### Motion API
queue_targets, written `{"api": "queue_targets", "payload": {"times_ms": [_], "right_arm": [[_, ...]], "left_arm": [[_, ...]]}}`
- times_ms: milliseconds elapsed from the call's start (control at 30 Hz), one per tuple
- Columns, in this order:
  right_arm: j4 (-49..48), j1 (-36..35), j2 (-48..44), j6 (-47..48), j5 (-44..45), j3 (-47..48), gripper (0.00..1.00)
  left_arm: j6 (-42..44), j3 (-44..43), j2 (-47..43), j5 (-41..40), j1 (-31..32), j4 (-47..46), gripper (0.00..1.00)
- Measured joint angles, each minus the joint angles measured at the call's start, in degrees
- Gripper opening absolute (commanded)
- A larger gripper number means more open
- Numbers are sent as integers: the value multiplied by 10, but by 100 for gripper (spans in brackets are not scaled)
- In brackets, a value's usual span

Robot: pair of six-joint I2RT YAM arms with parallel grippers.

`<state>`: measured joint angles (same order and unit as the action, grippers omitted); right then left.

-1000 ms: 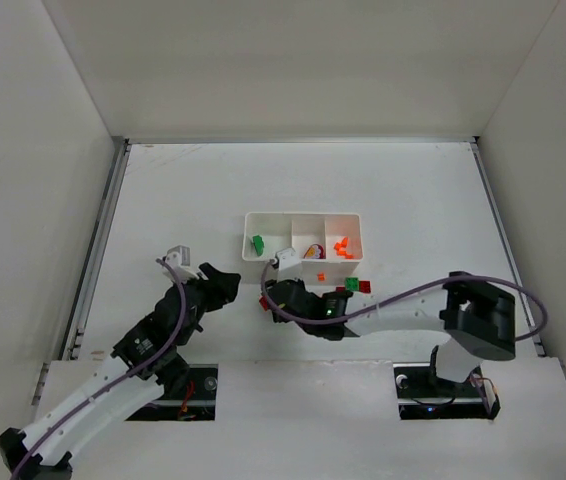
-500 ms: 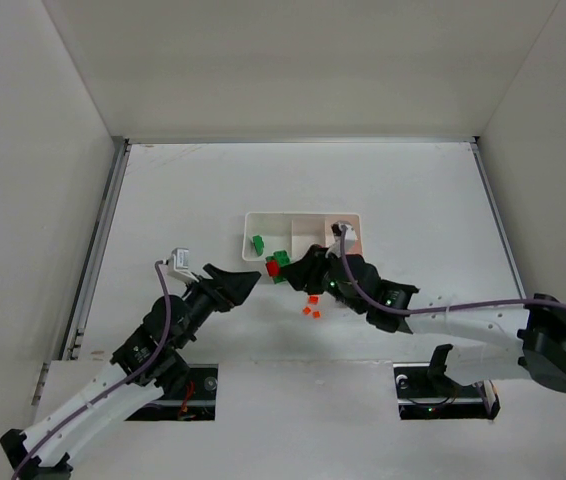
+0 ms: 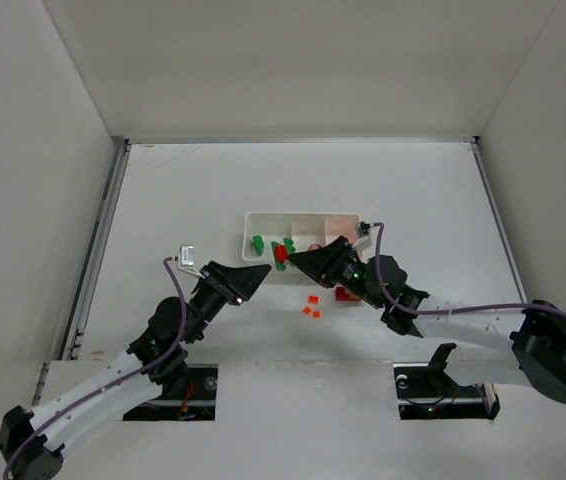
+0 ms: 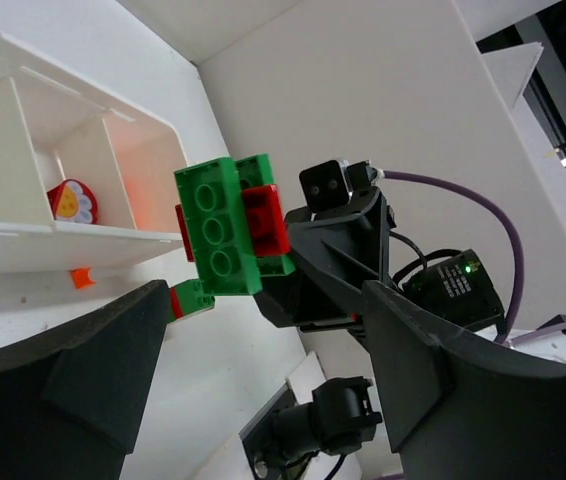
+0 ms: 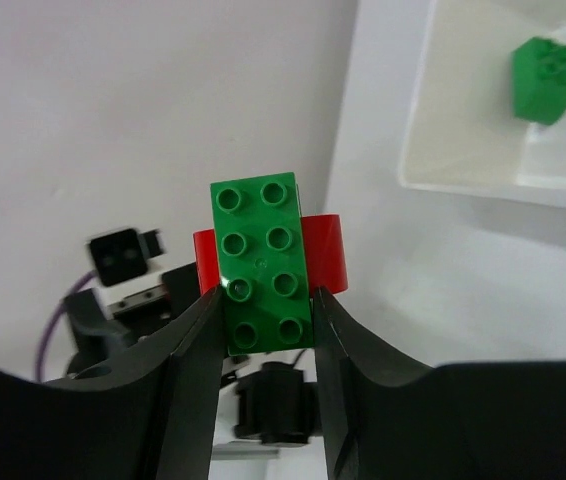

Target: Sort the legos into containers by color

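Note:
My right gripper (image 3: 291, 256) is shut on a stack of two green bricks with a red brick (image 5: 327, 255) between them. It holds the stack (image 3: 281, 252) in the air at the front left of the white tray (image 3: 303, 214). My left gripper (image 3: 253, 272) is open and empty, just left of the stack and pointing at it. In the left wrist view the stack (image 4: 228, 240) hangs between and beyond my open fingers (image 4: 83, 380). One green brick (image 3: 259, 243) lies in the tray's left compartment, also in the right wrist view (image 5: 543, 80).
Tiny orange pieces (image 3: 311, 306) lie on the table in front of the tray. A red brick (image 3: 346, 293) lies under my right arm. A red piece with a yellow mark (image 4: 68, 200) sits in the middle compartment. A small green and red piece (image 4: 191, 297) lies below the stack.
My right gripper lifted the green and red stack from the table up to the tray's front left. My left gripper reached right toward it.

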<state>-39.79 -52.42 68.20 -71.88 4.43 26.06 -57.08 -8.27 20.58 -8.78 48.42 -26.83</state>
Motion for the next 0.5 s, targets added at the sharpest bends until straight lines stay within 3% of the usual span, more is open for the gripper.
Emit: {"api": "queue_targets", "payload": {"times_ms": [333, 500], "right_arm": [[-124, 0, 7, -76, -14, -16, 22], [-168, 0, 33, -99, -14, -18, 22]], "left_arm": [[-11, 3, 59, -1, 3, -103, 61], [-13, 3, 59, -1, 3, -120, 60]]}}
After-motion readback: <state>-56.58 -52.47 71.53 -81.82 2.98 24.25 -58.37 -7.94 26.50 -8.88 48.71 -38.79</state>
